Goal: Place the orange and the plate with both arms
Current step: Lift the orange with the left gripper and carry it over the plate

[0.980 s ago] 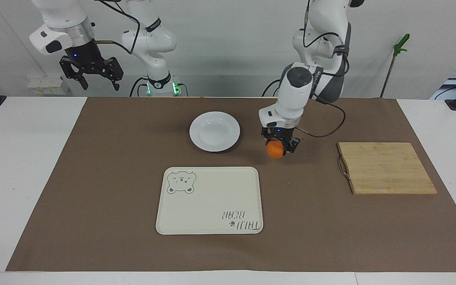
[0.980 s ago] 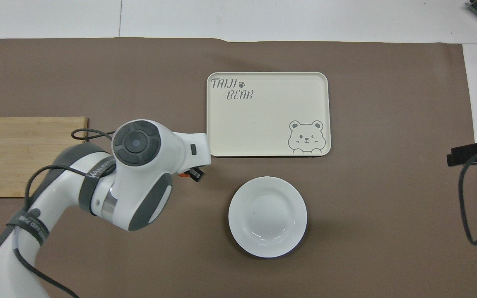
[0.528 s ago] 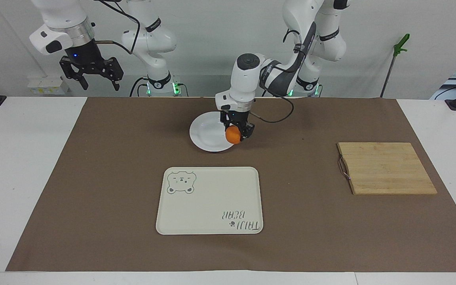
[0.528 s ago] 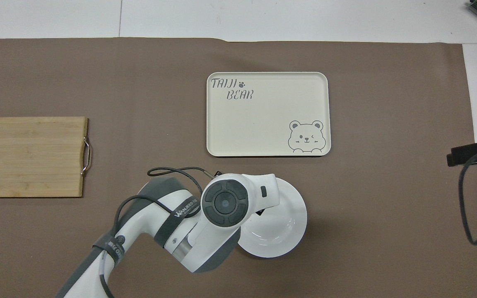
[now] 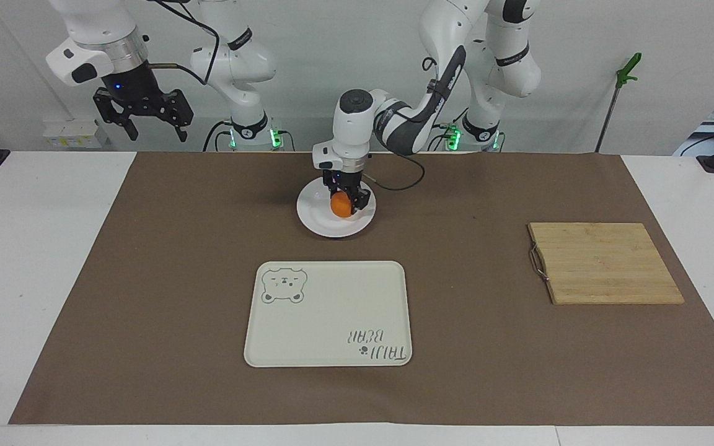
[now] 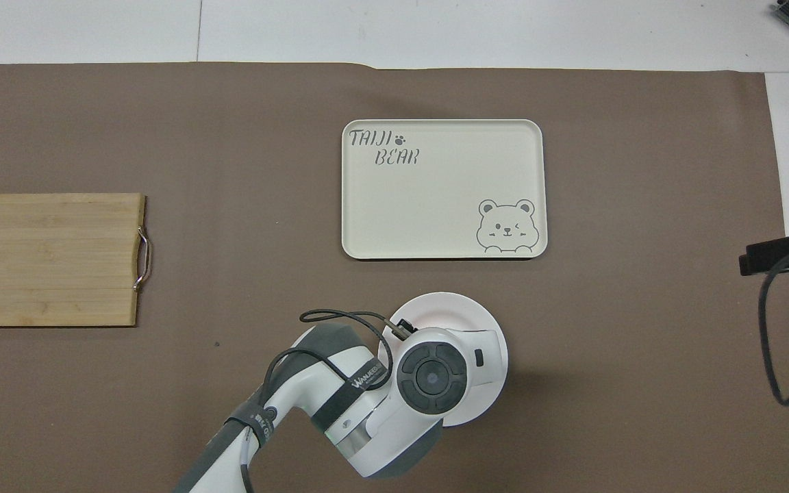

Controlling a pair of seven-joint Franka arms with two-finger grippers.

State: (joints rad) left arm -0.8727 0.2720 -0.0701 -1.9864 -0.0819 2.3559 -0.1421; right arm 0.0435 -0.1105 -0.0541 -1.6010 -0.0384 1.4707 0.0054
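Since the left gripper (image 5: 346,201) is clamped on the orange (image 5: 341,206) right over the plate (image 5: 317,221), looks like it's lined up for a drop, while the right gripper (image 5: 144,121) just waits up high with fingers wide apart.

— What do my 2 arms look like?
— My left arm (image 5: 394,124) is glossy white with dark grey joint sections, a round grey cap, a black lettered band and looping black cables (image 5: 403,179).
— And my right arm (image 5: 96,37)?
— White, a silver ring above the black gripper (image 5: 144,111), 1 blue light.
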